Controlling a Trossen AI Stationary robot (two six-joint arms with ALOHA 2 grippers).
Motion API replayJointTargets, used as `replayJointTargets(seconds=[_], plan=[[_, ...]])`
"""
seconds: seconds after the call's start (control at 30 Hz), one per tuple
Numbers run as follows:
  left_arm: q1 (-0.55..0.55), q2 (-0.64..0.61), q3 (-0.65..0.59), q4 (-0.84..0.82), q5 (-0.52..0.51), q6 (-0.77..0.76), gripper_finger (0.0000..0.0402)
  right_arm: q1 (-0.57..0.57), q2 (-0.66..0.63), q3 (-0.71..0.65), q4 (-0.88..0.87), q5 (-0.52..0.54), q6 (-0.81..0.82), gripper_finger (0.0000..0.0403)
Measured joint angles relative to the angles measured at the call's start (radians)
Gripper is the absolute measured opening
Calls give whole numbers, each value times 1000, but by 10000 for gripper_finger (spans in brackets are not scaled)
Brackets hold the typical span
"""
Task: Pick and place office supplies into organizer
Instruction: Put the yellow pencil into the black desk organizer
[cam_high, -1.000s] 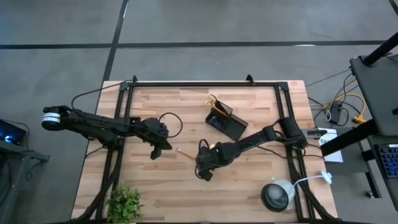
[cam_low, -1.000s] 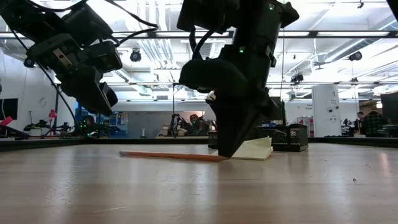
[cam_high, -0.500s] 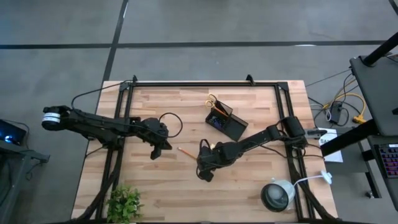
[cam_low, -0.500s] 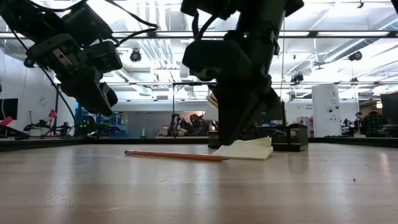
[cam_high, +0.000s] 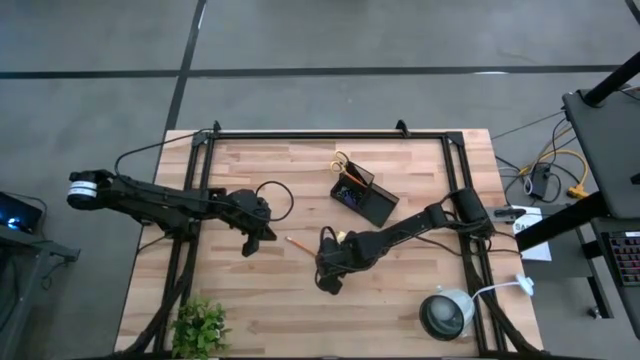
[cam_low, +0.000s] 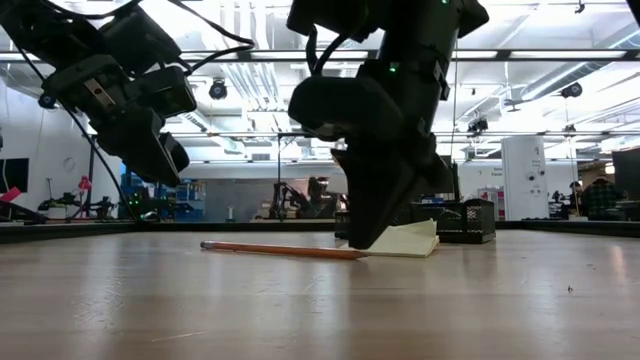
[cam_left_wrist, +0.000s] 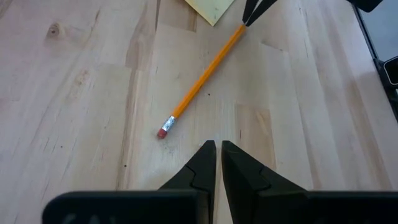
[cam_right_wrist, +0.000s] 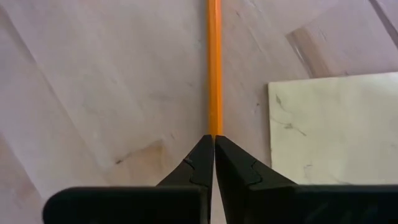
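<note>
An orange pencil (cam_high: 297, 244) lies flat on the wooden table, its eraser end (cam_left_wrist: 163, 131) toward the left arm. My right gripper (cam_right_wrist: 213, 138) points steeply down, shut, at the pencil's pointed end. A yellow sticky-note pad (cam_right_wrist: 336, 130) lies flat just beside it. The black organizer (cam_high: 365, 196) stands farther back with yellow-handled scissors (cam_high: 342, 161) in its cup. My left gripper (cam_left_wrist: 217, 144) hangs shut above the table, short of the eraser end, touching nothing. My right gripper's shut fingertips (cam_right_wrist: 205, 146) meet the pencil's pointed end (cam_right_wrist: 214, 127) from above, slanting down, in line with the pencil. Whether the point is pinched between them or only touched, I cannot tell. The pencil (cam_low: 270, 249) lies flat on the table along its whole length.
A round grey-white lamp (cam_high: 447, 315) stands at the near right corner and a green plant (cam_high: 200, 326) at the near left. A black frame (cam_high: 320, 134) runs along the table's far edge and sides. Bare wood lies between the two arms.
My right gripper has bobbed slightly up and back down at the pencil's pointed end, staying shut. The pencil has slid a little along the table toward the right edge and still lies flat.
</note>
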Motion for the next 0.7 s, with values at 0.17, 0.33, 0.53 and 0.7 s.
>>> replayJointTargets(seconds=[0.17, 0.33, 0.53, 0.7], plan=[[0, 0, 0, 0, 0, 1, 11, 0, 0, -4, 1, 0, 0, 9], [0, 0, 0, 1, 0, 18, 11, 0, 0, -11, 15, 3, 0, 9], [0, 27, -1, 52, 0, 96, 11, 0, 0, -28, 44, 7, 0, 9], [0, 129, 5, 146, 0, 192, 11, 0, 0, -30, 44, 6, 0, 9]])
